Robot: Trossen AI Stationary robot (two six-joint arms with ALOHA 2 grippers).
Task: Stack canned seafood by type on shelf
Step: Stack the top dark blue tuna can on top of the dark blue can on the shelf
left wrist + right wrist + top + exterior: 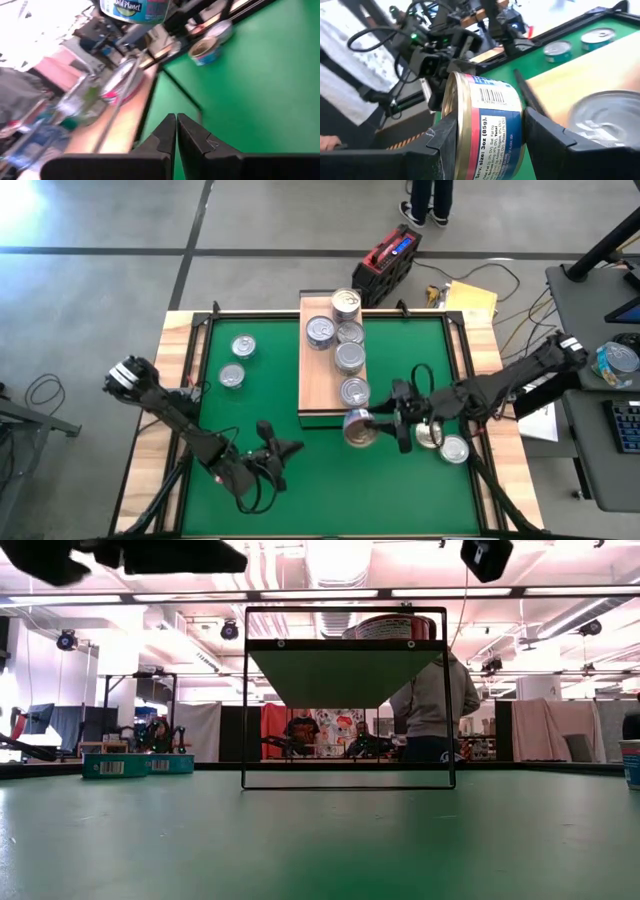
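The shelf [315, 390] is a light-wood board running far to near down the mat's middle, with several tins of canned seafood [350, 358] standing on it in a row. My right gripper [372, 425] is off the shelf's near end, shut on a red-and-blue labelled tin [487, 125]. Two tins [237, 360] stand on the green mat at the far left, and two more [443, 443] on the mat under the right arm. My left gripper [176, 132] is shut on nothing, above the mat's near left [290, 448]. My right gripper pinches the tin between its two fingers, one on the gold-rimmed lid end [449, 125] and the other on the opposite flat end [522, 125]. The fingers come from the table's right side, nearly level. The tin is lifted clear and tilted, its barcoded label [492, 95] facing the wrist.
The shelf stands raised on a dark wire frame [345, 700], and a red-labelled tin [395, 627] shows above its near end. A wooden border [175, 370] rims the mat. Bare green mat lies near the front edge. A person [430, 700] stands beyond the far edge.
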